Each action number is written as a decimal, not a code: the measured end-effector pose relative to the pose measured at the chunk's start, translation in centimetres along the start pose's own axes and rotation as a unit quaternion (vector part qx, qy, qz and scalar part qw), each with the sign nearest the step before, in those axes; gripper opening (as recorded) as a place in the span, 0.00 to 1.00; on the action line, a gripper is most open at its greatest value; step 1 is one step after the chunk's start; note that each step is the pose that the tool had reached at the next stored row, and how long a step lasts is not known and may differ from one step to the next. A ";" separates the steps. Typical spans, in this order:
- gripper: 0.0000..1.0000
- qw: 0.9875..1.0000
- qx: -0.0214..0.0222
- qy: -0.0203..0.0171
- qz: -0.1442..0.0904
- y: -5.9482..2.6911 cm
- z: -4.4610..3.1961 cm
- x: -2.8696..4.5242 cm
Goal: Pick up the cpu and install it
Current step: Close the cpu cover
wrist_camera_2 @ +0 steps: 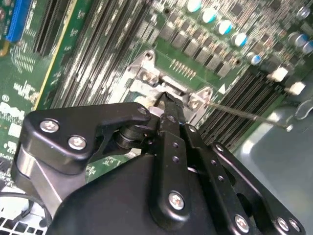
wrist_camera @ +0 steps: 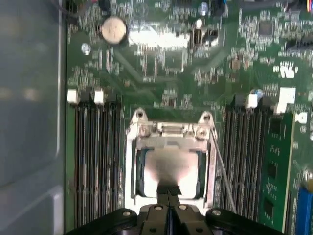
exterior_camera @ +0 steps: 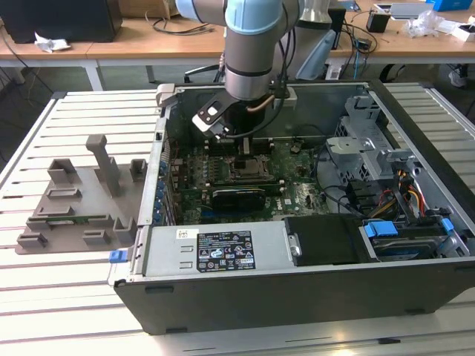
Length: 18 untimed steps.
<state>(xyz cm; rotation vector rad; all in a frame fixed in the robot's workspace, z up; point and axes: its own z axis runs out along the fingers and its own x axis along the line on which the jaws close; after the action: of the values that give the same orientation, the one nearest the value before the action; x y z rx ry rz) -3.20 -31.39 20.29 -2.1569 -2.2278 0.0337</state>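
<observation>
Your gripper (wrist_camera: 168, 188) has its fingers pressed together, gripping nothing that shows, with the tips over one edge of the cpu (wrist_camera: 168, 161), which lies flat in the socket (wrist_camera: 171, 129) directly below them.

Showing open computer case (exterior_camera: 297, 297) lying on slatted table (exterior_camera: 44, 311). Showing grey tray (exterior_camera: 82, 194) resting just beside it, at the exterior view's left.
</observation>
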 end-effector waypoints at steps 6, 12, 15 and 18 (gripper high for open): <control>0.11 1.000 0.000 0.000 0.000 1.51 -1.50 -0.03; 0.11 1.000 0.000 0.000 0.000 1.45 -4.16 0.01; 0.11 1.000 0.000 0.000 0.000 1.53 -5.17 0.02; 0.11 1.000 0.001 0.000 0.000 1.55 -6.27 0.03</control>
<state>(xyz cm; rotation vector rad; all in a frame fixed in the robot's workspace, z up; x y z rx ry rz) -1.38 -31.38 26.49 -2.1561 -2.2271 0.0345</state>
